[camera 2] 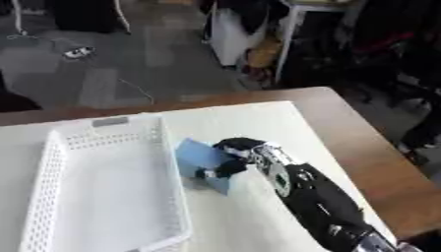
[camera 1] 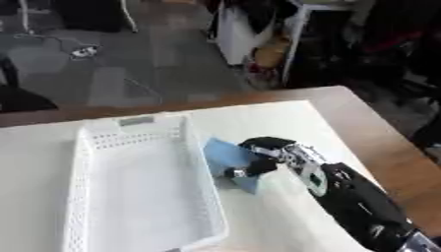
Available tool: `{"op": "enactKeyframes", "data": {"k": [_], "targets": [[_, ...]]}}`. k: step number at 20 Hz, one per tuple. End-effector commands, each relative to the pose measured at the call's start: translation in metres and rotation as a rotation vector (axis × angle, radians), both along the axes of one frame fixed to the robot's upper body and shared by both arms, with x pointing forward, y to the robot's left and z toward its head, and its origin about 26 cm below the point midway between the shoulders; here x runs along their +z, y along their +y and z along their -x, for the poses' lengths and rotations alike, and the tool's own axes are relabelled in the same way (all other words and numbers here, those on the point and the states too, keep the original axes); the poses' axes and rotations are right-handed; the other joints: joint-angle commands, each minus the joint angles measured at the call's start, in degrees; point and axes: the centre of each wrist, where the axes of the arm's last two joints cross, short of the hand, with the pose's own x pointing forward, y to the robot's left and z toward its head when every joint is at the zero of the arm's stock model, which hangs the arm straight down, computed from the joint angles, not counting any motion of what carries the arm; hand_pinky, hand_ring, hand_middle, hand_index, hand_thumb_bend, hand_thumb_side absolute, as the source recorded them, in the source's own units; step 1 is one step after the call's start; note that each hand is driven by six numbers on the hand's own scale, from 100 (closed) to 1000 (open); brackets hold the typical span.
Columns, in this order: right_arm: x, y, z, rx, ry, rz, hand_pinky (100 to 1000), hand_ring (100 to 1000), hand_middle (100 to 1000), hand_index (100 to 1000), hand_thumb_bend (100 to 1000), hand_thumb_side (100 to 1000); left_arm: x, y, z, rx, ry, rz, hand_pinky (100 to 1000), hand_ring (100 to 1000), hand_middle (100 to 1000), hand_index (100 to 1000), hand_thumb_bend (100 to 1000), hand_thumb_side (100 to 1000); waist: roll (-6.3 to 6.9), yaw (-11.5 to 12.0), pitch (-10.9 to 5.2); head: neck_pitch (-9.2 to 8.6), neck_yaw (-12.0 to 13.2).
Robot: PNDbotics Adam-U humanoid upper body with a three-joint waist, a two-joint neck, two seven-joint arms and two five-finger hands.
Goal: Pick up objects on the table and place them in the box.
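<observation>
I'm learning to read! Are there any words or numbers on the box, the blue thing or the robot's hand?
No words or numbers can be read anywhere.
White box: a grey tag on its far rim, too blurred to read.
Blue object: plain, no writing seen.
Right hand, shut on the blue object: no legible marks.

Boxes: one white perforated box (camera 1: 142, 192), lying along the left side of the worktop (camera 1: 284, 118), nothing visible inside it.
Blue objects: one light-blue flat object (camera 2: 205, 160), just beside the box's right wall, near the middle of the worktop.
Robot hands: one, the right robot hand (camera 2: 239, 156), fingers curled on the blue object; it comes in from the worktop's lower right corner.
Worktops: one, white-covered with a brown right edge.
</observation>
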Motion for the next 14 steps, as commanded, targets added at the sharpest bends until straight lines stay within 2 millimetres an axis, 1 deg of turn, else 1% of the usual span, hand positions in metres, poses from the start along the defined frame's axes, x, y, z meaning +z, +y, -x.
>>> {"op": "enactKeyframes", "data": {"k": [1,2,5,6,7,8,9,10,11,12,13,14], "targets": [[0.0140,-0.0080,-0.0034,-0.008,-0.033,0.035,970,975,955,1000,575,831,0.0096,-0.0023,0.0032,-0.013,-0.035,0.002,423,550,646,687,839,813,0.16,0.1,-0.43,-0.71,-0.6],[0.0136,-0.0082,-0.0036,-0.010,-0.032,0.038,971,974,953,1000,572,799,0.0098,-0.0027,0.0032,-0.014,-0.035,0.002,422,550,645,687,842,810,0.17,0.1,-0.37,-0.80,-0.6],[0.0114,-0.0093,-0.0041,-0.018,-0.026,0.049,973,974,954,1000,571,787,0.0106,-0.0041,0.0033,-0.020,-0.036,0.003,422,550,645,687,843,809,0.18,0.2,-0.20,-1.11,-0.7],[0.0106,-0.0098,-0.0042,-0.021,-0.023,0.052,977,974,952,1000,566,747,0.0108,-0.0045,0.0033,-0.022,-0.036,0.002,422,550,645,687,844,809,0.16,0.2,-0.16,-1.19,-0.8],[0.0096,-0.0103,-0.0042,-0.024,-0.019,0.056,976,974,952,1000,566,755,0.0111,-0.0050,0.0033,-0.023,-0.036,0.002,422,550,645,687,844,809,0.14,0.3,-0.12,-1.24,-0.9],[0.0089,-0.0106,-0.0042,-0.026,-0.017,0.060,973,971,948,1000,552,717,0.0114,-0.0053,0.0033,-0.025,-0.036,0.002,422,550,645,687,844,808,0.12,0.3,-0.08,-1.28,-0.9],[0.0080,-0.0109,-0.0041,-0.028,-0.014,0.062,970,968,945,1000,547,706,0.0118,-0.0055,0.0033,-0.025,-0.036,0.003,422,550,645,687,845,808,0.10,0.4,-0.05,-1.34,-0.9],[0.0077,-0.0110,-0.0041,-0.030,-0.014,0.064,916,932,916,999,518,675,0.0120,-0.0057,0.0033,-0.026,-0.037,0.003,422,550,645,687,845,807,0.09,0.4,-0.03,-1.40,-0.9],[0.0075,-0.0111,-0.0041,-0.031,-0.017,0.067,783,864,868,970,498,657,0.0123,-0.0058,0.0033,-0.027,-0.037,0.004,422,550,645,687,844,808,0.09,0.4,-0.02,-1.52,-0.8],[0.0073,-0.0110,-0.0040,-0.032,-0.021,0.069,500,726,777,907,480,648,0.0125,-0.0059,0.0034,-0.027,-0.037,0.004,423,550,645,687,844,807,0.09,0.4,-0.01,-1.58,-0.8],[0.0079,-0.0108,-0.0039,-0.032,-0.036,0.068,353,631,730,872,477,641,0.0126,-0.0058,0.0034,-0.027,-0.038,0.005,422,550,645,687,844,808,0.08,0.4,-0.01,-1.78,-0.8],[0.0079,-0.0109,-0.0035,-0.032,-0.052,0.065,204,556,652,804,470,646,0.0127,-0.0057,0.0033,-0.026,-0.038,0.005,422,550,645,687,844,808,0.09,0.4,-0.01,-1.94,-0.8]]}}
